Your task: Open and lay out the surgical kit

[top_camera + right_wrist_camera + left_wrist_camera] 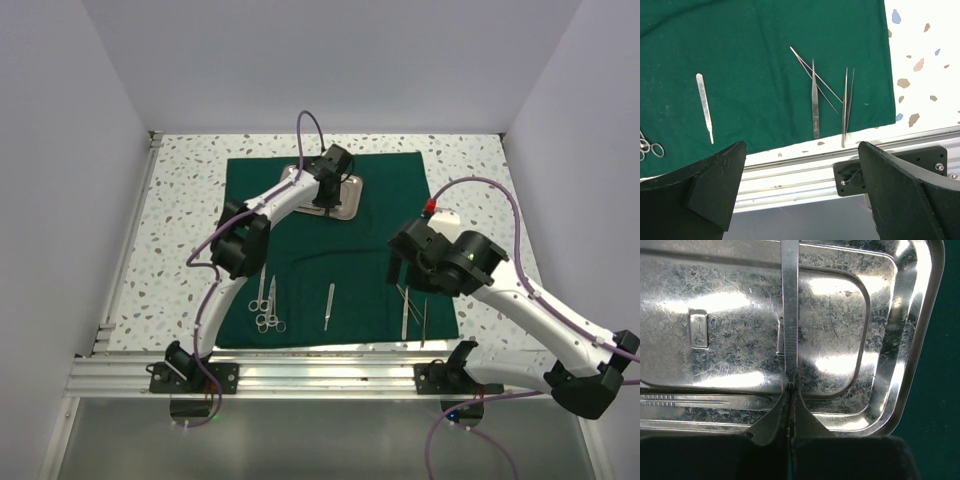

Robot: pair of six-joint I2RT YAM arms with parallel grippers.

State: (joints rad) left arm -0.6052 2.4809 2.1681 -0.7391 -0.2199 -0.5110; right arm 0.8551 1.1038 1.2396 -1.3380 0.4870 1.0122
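Our left arm (272, 205) rose from its base at the near edge, bent at the elbow on the left side, and reached forward and to the right. Its wrist was turned so that the left pincer (790, 390) pointed down at a slant. Its two fingers (771, 422) were pressed together, pinching the end of a flat steel instrument (789, 315). Our right arm (545, 310) was folded lower, running from its base out to the right and then back toward the middle, with the wrist tipped downward. The right pincer (801, 147) hung in the air with its jaws spread wide, holding nothing and touching nothing.
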